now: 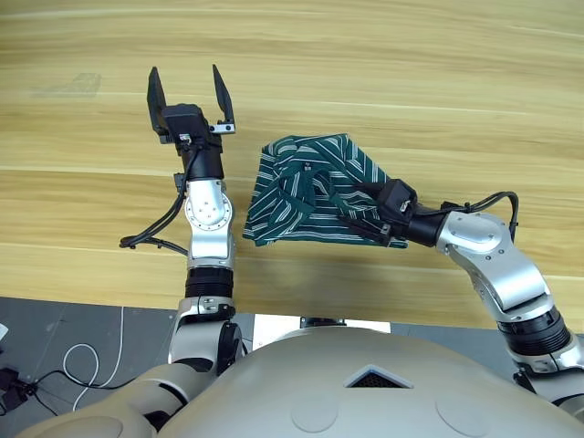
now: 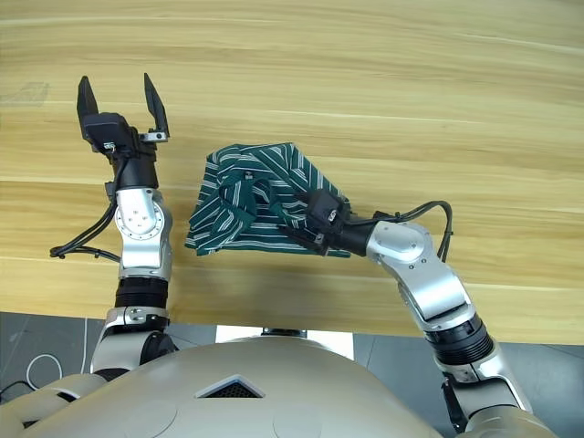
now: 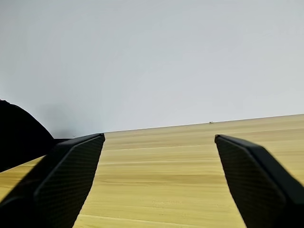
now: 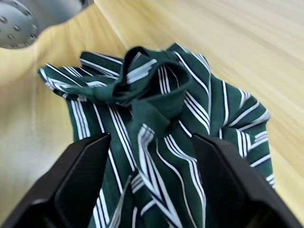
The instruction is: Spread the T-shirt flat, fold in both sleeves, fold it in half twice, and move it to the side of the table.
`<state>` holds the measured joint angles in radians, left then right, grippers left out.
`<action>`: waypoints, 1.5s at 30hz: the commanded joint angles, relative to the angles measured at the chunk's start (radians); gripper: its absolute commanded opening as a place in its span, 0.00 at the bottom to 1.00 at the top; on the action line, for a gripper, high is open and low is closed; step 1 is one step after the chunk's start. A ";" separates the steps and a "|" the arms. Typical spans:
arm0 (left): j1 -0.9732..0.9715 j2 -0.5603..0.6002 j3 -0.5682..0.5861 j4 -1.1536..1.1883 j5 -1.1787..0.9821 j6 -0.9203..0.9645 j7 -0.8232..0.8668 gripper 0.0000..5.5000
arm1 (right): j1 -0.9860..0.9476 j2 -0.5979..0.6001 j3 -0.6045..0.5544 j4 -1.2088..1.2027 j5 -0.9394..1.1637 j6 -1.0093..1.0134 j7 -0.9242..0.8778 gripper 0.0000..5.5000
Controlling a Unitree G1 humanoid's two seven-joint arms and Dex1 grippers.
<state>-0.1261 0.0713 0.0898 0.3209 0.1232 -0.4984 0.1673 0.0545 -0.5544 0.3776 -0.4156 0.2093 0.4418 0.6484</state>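
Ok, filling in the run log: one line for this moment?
T-shirt: rumpled folded bundle on table | left gripper: open, empty | right gripper: open, astride T-shirt

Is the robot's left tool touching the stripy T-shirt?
Apart. In the left eye view the left tool stands open over the bare table, with a strip of wood between it and the T-shirt.

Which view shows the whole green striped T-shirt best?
Left eye view: the whole bunched green white-striped T-shirt lies on the wooden table, right edge partly hidden by the right gripper. The right eye view matches it. The right wrist view crops it, fabric between the right gripper's open fingers.
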 commanded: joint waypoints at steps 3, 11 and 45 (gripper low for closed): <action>-0.003 -0.002 -0.013 0.015 0.009 0.006 -0.001 0.78 | -0.010 0.017 0.007 0.059 -0.072 -0.063 -0.011 0.57; -0.007 -0.001 -0.018 0.025 0.010 0.006 0.000 0.78 | 0.002 0.032 0.008 0.065 -0.103 -0.104 -0.007 0.41; 0.657 0.333 -0.093 -0.959 -0.631 0.835 -0.539 0.78 | -0.045 0.095 -0.069 -0.020 -0.117 -0.120 -0.022 0.01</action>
<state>0.4786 0.3527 0.0186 -0.5674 -0.5063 0.2733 -0.3478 -0.0040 -0.4660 0.2947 -0.4170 0.0946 0.3089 0.6307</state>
